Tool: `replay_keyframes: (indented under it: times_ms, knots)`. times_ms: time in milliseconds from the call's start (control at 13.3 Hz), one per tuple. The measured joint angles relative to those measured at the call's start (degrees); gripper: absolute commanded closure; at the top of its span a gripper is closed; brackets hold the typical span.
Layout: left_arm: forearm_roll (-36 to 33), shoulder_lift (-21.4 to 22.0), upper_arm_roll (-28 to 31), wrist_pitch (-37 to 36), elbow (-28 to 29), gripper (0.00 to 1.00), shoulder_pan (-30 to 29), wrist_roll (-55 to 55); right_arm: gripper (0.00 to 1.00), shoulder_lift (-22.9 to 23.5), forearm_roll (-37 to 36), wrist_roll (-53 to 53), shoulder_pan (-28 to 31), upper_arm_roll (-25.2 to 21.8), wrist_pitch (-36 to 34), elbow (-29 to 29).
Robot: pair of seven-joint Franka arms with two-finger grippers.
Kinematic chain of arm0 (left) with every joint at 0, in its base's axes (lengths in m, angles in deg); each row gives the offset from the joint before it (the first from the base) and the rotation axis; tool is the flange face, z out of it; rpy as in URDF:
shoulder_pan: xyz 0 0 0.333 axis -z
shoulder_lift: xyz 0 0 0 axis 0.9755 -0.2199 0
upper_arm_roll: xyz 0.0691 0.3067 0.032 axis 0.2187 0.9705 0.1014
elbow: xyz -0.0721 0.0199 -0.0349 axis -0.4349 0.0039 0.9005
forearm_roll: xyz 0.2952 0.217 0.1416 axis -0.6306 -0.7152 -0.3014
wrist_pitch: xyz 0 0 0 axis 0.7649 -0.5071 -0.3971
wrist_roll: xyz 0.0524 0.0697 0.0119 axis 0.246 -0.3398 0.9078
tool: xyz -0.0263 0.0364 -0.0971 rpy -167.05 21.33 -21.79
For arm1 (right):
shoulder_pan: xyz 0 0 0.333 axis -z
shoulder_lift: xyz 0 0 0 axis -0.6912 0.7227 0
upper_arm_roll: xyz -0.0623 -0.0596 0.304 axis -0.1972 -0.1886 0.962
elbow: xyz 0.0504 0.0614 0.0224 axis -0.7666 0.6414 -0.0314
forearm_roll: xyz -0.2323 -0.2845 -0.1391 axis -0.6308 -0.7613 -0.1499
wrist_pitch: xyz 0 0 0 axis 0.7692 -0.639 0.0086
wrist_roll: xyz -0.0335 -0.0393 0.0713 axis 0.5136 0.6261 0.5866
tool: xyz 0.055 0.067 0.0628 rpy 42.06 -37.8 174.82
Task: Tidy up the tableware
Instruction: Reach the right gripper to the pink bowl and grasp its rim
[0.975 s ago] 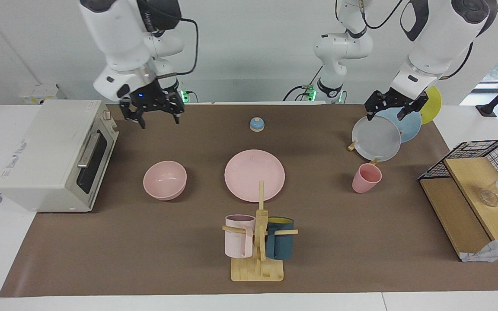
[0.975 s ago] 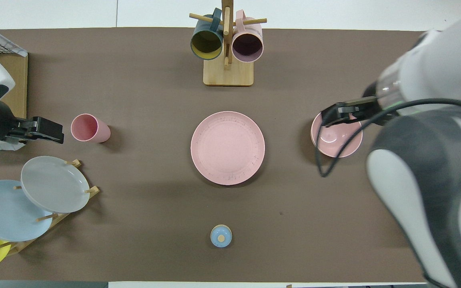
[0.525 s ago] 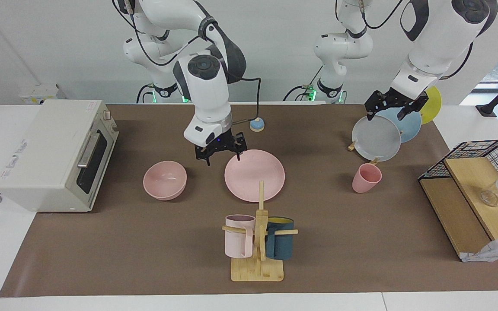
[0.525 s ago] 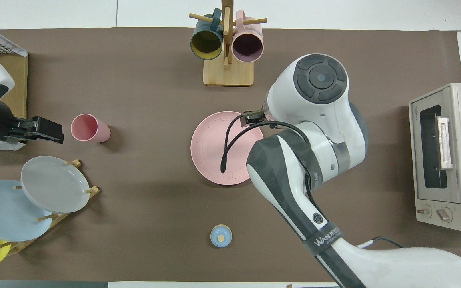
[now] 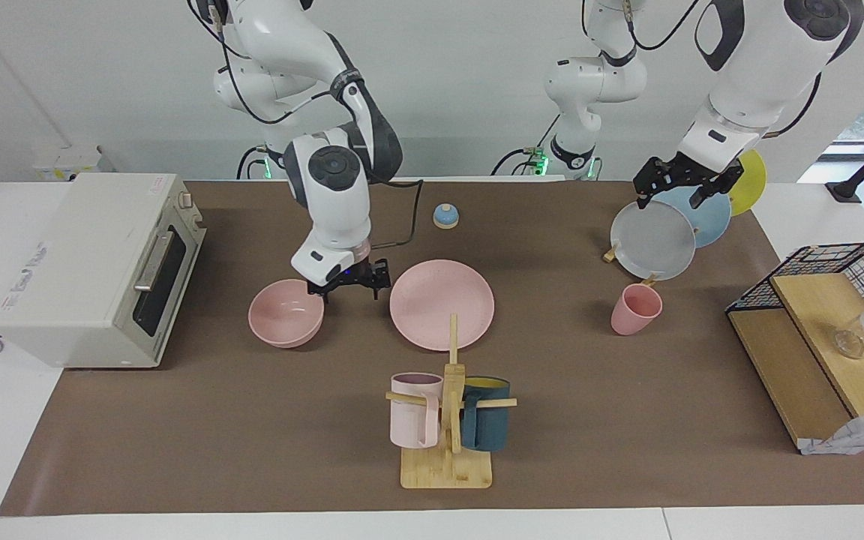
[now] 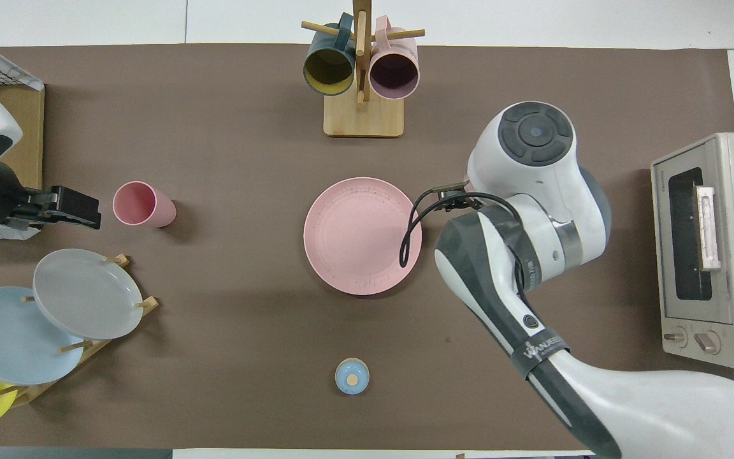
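Flanking right gripper (image 5: 348,283): pink bowl (image 5: 286,313), pink plate (image 5: 442,304).

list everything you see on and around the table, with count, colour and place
plate: 1, pink, mid-table
bowl: 1, pink, between plate and toaster oven
cup: 1, pink, toward the left arm's end, beside the plate rack
mugs: 2, pale pink and dark teal, hung on a wooden stand, farther from the robots than the plate
racked plates: 3, grey, blue, yellow, on a wooden rack at the left arm's end
bell: 1, blue, nearer to the robots than the plate
toaster oven: 1, off-white, right arm's end
wire basket: 1, black, over wooden boards, left arm's end
right gripper: black, over the gap between bowl and plate
left gripper: black, over the racked plates, waiting
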State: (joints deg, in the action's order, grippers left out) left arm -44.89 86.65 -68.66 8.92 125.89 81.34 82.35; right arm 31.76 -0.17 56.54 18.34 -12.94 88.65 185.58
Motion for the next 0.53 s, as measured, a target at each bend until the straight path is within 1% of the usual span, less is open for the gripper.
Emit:
replay_keyframes:
  times_ms: [150,300,525]
  knots:
    - [0.0,0.0,0.0,0.0,0.0,0.0,0.0,0.0,0.17,-0.79,0.0,-0.06,2.67,-0.04,0.15,2.91]
    - [0.0,0.0,0.01,0.0,0.0,0.0,0.0,0.0,0.22,-1.53,0.0,-0.06,3.01,0.02,2.07,5.74]
    - [0.0,0.0,0.14,0.0,0.0,0.0,-0.08,0.0,0.3,-2.92,0.0,-0.06,3.11,0.09,6.71,11.53]
